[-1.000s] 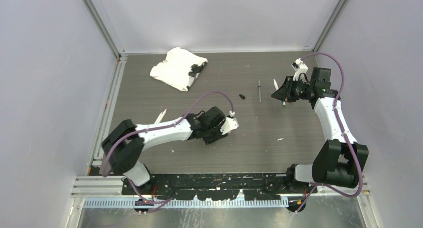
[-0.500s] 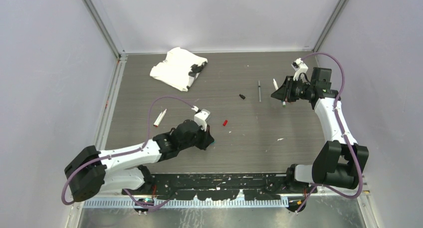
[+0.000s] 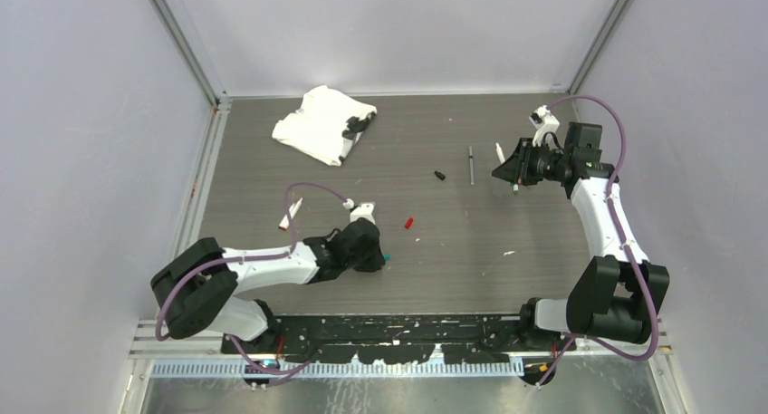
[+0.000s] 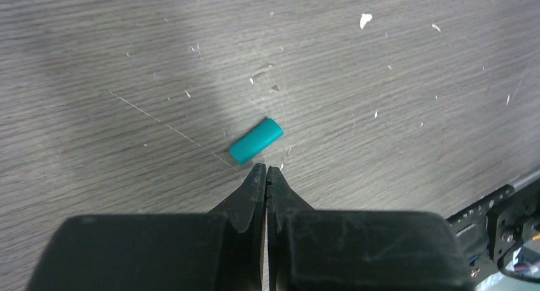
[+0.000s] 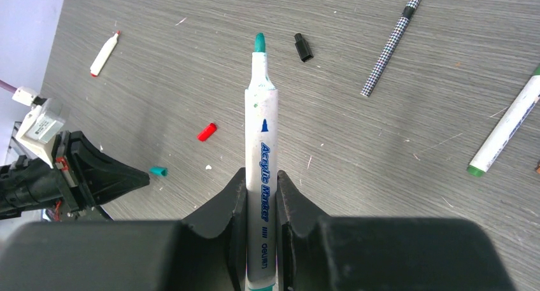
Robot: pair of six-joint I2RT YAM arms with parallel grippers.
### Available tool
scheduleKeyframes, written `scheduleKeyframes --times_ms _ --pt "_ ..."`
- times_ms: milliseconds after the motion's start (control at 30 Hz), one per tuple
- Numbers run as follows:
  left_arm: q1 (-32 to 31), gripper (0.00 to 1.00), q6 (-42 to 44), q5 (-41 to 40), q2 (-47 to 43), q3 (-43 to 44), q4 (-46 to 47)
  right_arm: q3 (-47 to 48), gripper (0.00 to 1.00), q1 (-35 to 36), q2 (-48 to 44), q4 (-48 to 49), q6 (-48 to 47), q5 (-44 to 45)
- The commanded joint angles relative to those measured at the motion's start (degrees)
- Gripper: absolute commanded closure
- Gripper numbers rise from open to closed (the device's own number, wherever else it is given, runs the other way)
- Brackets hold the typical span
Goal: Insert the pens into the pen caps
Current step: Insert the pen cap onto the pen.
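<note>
My right gripper (image 5: pixel 261 176) is shut on a white acrylic marker pen (image 5: pixel 261 132) with a teal tip, held above the table at the far right (image 3: pixel 504 171). My left gripper (image 4: pixel 265 170) is shut and empty, low over the table, its tips just short of a teal cap (image 4: pixel 255 141) that lies flat. That cap also shows in the top view (image 3: pixel 387 256). A red cap (image 3: pixel 408 222) and a black cap (image 3: pixel 439 175) lie loose mid-table. A slim dark pen (image 3: pixel 471 165), a white green-ended pen (image 5: pixel 506 128) and a red-tipped white pen (image 3: pixel 290 213) lie flat.
A crumpled white cloth (image 3: pixel 321 124) lies at the far left of the table. Small white flecks are scattered over the grey wood surface. Walls and metal rails close in the table's left, right and far sides.
My left gripper has turned and come a little lower; the red cap and part of the teal cap now lie uncovered. The right arm has stayed still with its pen.
</note>
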Motion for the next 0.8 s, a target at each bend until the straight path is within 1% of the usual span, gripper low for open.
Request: scheduleKeyframes --times_ms 0,100,300,467,533,767 --pt "0.21 0.99 -1.95 -5.29 1.56 3.63 -5.07 0.26 0.99 -0.18 -1.87 1.24 0.06 -1.42" --pt "0.2 0.99 -2.16 -6.77 2.72 4.16 -5.18 0.18 0.99 -0.18 -1.91 1.24 0.05 -1.57" --pt "0.43 0.99 -0.84 -8.05 5.59 8.17 -9.07 0.17 0.99 -0.18 -1.96 1.24 0.05 -1.6" --pt "1.18 0.99 0.06 -9.44 6.13 8.76 -9.02 0.17 0.99 -0.18 -2.05 1.24 0.1 -1.68" --pt "2.47 0.99 0.88 -8.97 6.65 9.02 -8.52 0.17 0.99 -0.18 -2.08 1.24 0.12 -1.73" --pt "7.18 0.99 4.23 -3.39 10.16 11.62 -6.79 0.17 0.99 -0.18 -2.39 1.24 0.05 -1.68"
